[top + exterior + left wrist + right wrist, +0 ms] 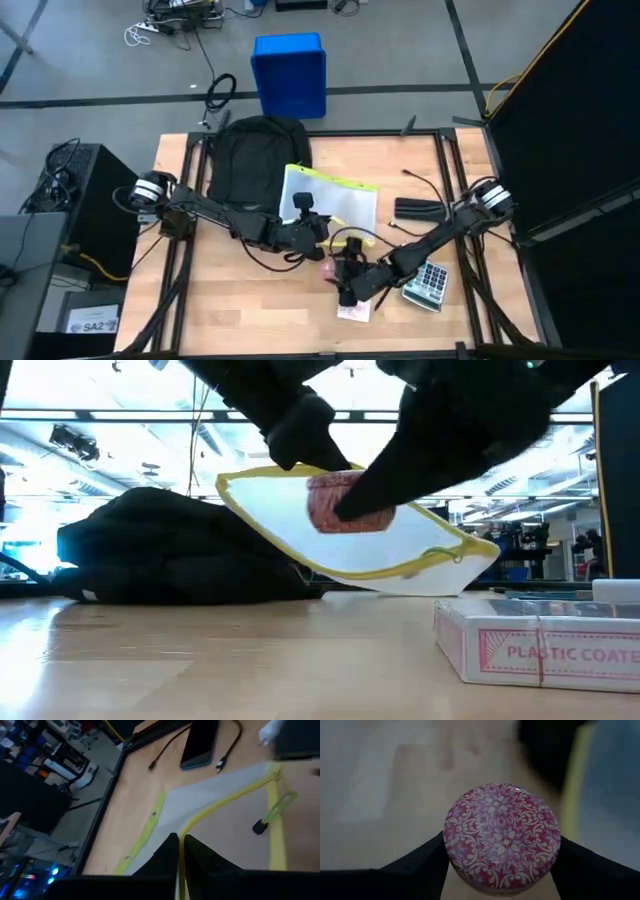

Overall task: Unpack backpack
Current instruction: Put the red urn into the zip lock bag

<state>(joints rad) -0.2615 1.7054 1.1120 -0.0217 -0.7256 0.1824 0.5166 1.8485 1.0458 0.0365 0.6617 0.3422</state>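
Black soft backpack (252, 160) slumps at table (230, 310) back, likely floppy, best grabbed by strap or zipper edge; just in front, left claw (178, 851) pinches yellow-trimmed pouch (335, 198), right claw (501, 865) clamps patterned red tin (502, 834).

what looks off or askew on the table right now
Nothing is spilled or damaged. The one oddity: the white pouch hangs tilted off the table, pinched by the left pincer. The right pincer holds a red tin in the air beside it.
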